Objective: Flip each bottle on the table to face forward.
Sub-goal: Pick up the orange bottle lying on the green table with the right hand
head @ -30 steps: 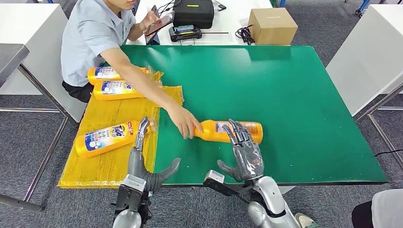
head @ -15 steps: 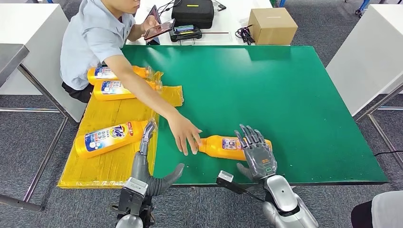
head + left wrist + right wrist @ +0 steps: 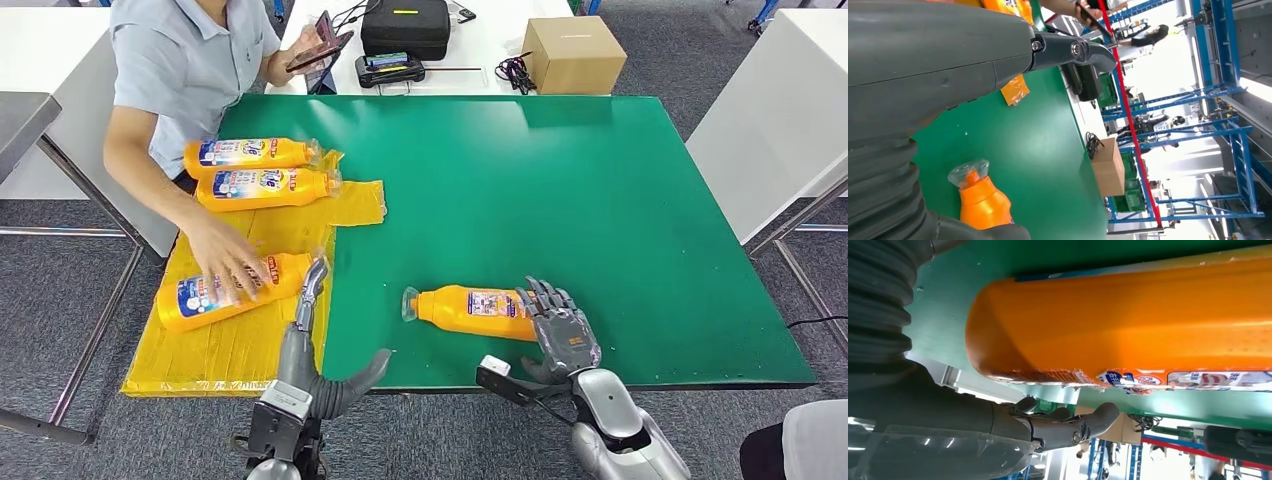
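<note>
An orange bottle (image 3: 468, 310) lies on its side on the green table (image 3: 560, 190), cap to the left and a label strip showing on top. My right hand (image 3: 563, 336) is at its base end with fingers spread over it. In the right wrist view the bottle (image 3: 1148, 320) is very close and my fingers (image 3: 1068, 427) stay apart from it. My left hand (image 3: 310, 340) stands open at the table's front edge, its fingertips beside another orange bottle (image 3: 225, 290) on the yellow sheet (image 3: 230, 345). A person's hand (image 3: 228, 262) rests on that bottle. The left wrist view shows the table bottle's capped neck (image 3: 979, 195).
Two more orange bottles (image 3: 250, 153) (image 3: 265, 185) lie labels up at the far end of the yellow sheet. The person sits at the table's left, holding a phone (image 3: 322, 40). A cardboard box (image 3: 572, 52) and a black bag (image 3: 405, 25) stand behind the table.
The person's hand let go of the bottle on the green table and moved to the bottle on the yellow sheet. That table bottle slid nearer the front edge; my right hand drew back to its base.
</note>
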Robot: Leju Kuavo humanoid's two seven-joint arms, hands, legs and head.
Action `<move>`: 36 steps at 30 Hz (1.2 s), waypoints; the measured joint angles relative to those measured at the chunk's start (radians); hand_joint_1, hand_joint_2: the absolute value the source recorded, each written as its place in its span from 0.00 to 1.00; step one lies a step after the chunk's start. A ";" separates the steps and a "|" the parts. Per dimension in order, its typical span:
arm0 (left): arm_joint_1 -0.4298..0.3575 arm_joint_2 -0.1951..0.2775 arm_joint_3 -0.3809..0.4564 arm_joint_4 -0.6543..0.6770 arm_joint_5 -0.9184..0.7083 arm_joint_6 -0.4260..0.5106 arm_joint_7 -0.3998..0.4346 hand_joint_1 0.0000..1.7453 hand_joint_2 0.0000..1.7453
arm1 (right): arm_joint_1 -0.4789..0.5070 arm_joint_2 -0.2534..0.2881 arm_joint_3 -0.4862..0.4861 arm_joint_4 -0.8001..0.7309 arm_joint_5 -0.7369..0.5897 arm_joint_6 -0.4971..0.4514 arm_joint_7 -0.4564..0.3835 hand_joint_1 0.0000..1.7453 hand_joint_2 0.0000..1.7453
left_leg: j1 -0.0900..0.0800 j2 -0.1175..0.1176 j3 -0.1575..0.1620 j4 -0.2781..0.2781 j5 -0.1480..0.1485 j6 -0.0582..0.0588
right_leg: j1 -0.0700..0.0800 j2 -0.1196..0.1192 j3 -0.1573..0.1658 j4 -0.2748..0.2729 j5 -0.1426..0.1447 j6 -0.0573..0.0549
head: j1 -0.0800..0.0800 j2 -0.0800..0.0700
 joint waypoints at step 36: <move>-0.018 0.003 -0.016 0.000 -0.016 -0.029 0.029 0.00 1.00 | -0.159 0.072 0.006 0.206 -0.134 0.060 -0.006 0.00 1.00 | 0.000 0.000 0.001 0.000 0.000 0.000 | 0.000 0.000 0.001 0.000 0.000 0.000 | 0.000 0.000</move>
